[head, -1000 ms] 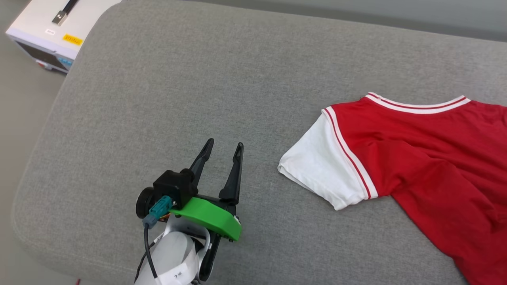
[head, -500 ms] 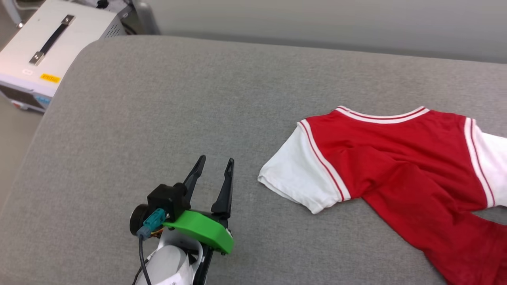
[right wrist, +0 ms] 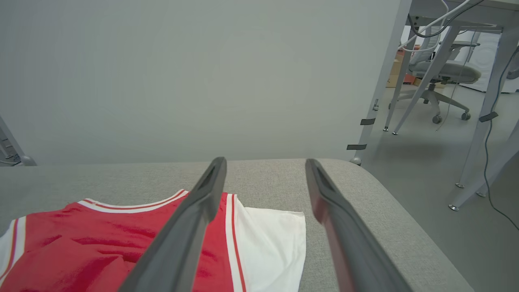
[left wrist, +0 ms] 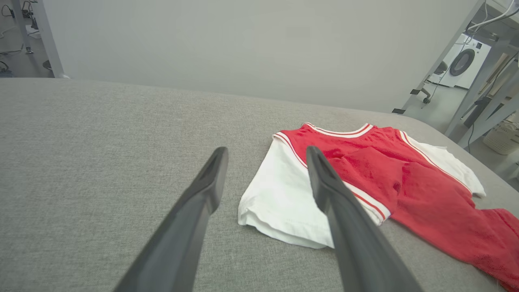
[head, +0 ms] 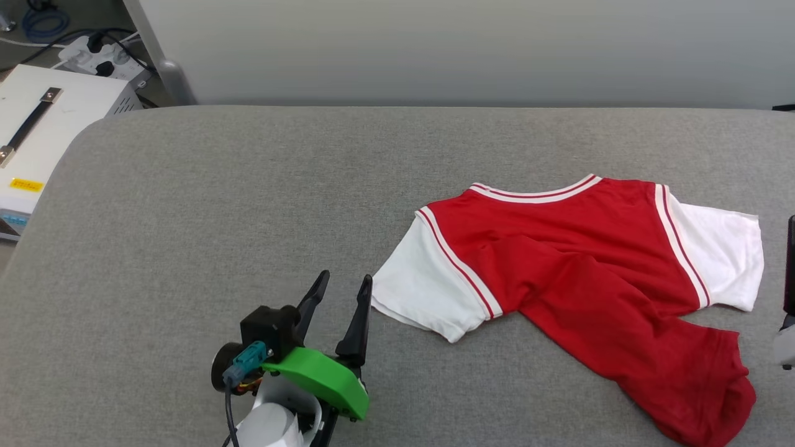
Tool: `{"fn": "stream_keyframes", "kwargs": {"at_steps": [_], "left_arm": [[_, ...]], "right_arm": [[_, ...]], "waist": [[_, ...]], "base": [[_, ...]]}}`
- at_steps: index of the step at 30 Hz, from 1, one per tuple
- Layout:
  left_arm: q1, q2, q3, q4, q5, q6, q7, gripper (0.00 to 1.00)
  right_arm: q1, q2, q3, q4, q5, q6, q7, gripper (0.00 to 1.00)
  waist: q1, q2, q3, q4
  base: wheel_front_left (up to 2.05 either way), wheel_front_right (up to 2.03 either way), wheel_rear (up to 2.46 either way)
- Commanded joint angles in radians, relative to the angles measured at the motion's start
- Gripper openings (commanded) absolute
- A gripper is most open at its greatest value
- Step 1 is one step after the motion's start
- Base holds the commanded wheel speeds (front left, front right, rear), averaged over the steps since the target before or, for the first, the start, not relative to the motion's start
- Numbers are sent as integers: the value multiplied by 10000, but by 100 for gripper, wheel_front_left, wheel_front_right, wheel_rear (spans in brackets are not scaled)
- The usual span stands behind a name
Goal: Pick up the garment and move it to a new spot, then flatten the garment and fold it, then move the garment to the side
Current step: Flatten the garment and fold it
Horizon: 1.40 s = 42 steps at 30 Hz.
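Nearest, your left tool (head: 345, 277) hovers spread just beside the garment (head: 577, 248); your right tool (right wrist: 264, 162) is spread too, holding nothing. The garment lies rumpled on the grey surface (head: 217, 205), its lower half twisted. Flattening looks due next: pinch both edges and draw outward.

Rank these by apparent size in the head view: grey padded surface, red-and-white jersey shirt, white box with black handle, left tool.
Largest: grey padded fabric surface
Next: red-and-white jersey shirt
Unranked: white box with black handle and left tool look alike; the box is cropped.
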Motion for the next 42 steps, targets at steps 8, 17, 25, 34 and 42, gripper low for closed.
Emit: {"fn": "stream_keyframes", "kwargs": {"at_steps": [8, 17, 25, 34, 42], "left_arm": [[-330, 217, -63, -231, 84, 326, 1296, 100], [-884, 764, -551, -895, 771, 1361, 5317, 100], [-1053, 1322, -335, -1287, 1033, 1967, 6818, 100], [-1183, 1625, -287, -790, 1005, 1984, 7155, 100], [-937, 1648, -402, -246, 725, 1812, 7448, 0]], "right_arm": [[892, 1154, 44, -1935, -497, -9, -388, 100], [925, 1407, 289, -2581, -532, -9, -319, 100], [778, 1526, 537, -2527, -571, -9, -544, 100], [649, 1590, 748, -2363, -593, -9, -728, 100], [657, 1580, 754, -2304, -688, -9, -719, 100]], "waist": [[0, -1, 473, -692], [0, -1, 1017, -1191], [0, -1, 1481, -1738], [0, -1, 1828, -2074], [0, -1, 1765, -2066]], "base": [[0, 0, 0], [0, 0, 0], [0, 0, 0], [0, 0, 0], [0, 0, 0]]}}
